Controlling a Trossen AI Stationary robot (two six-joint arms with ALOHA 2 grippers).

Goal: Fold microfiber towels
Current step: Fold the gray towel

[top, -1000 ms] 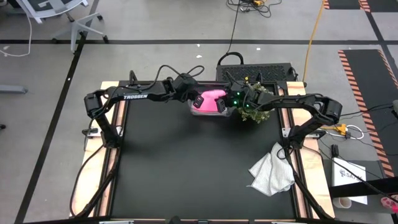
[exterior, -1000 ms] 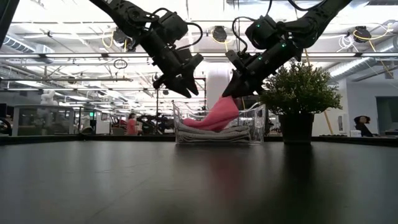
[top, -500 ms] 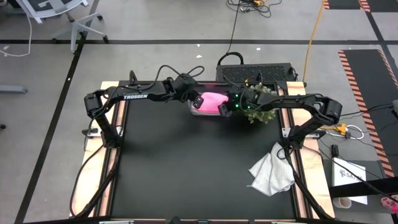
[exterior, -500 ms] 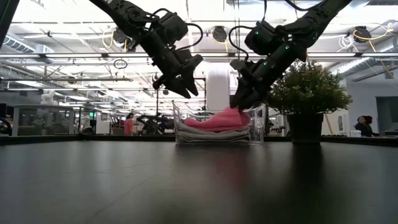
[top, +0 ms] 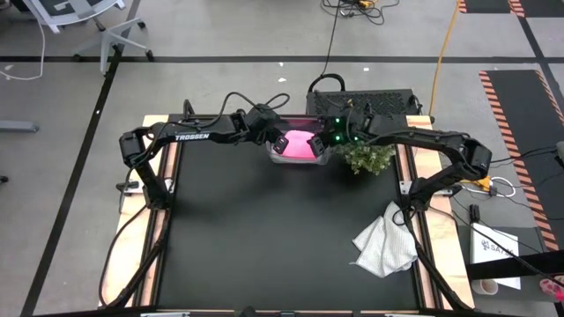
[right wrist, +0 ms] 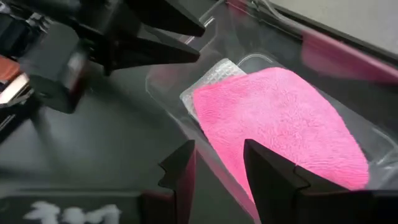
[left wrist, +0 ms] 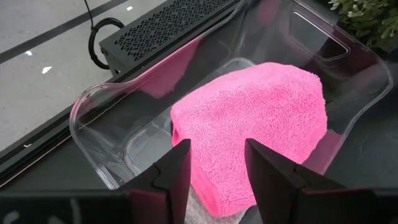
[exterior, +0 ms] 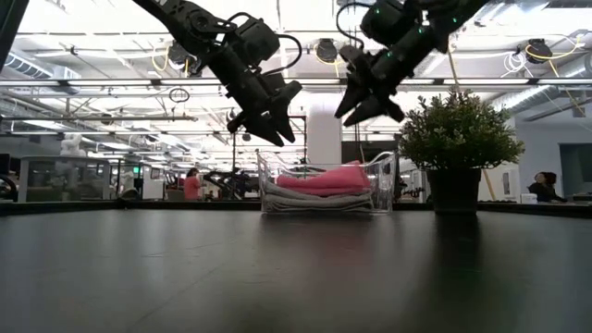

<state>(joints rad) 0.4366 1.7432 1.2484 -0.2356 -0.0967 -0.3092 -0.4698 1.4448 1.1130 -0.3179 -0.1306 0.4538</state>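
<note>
- We see a pink towel (top: pixel 298 145) lying folded in the clear bin (left wrist: pixel 102 121) at the far edge of the counter (top: pixel 264 238).
- From the low view, the pink towel sits on top of a pale folded towel (exterior: pixel 319 201) in the same bin, so we think two towels are done.
- In the right wrist view, a bit of that pale towel (right wrist: pixel 208 78) peeks out from under the pink one.
- One more pale towel (top: pixel 385 245) lies in a loose, crumpled heap near the right edge of the counter, well apart from the bin. It is not folded yet.
- Our left end effector (exterior: pixel 265 128) hangs in the air just above the left end of the bin. Its fingers stand apart and nothing is in them.
- Our right end effector (exterior: pixel 370 100) hangs above the right end of the bin, higher than the towels. Its fingers are spread too, and they hold nothing.
- A small green plant in a dark pot (exterior: pixel 460 153) stands just beside the bin on the right.
- We judge that most of the job is finished. What is left is the crumpled towel: we still need to pick it up, lay it flat, fold it and put it in the bin with the others.
- The right arm is nearer to that towel, so we guess it may go for it.
</note>
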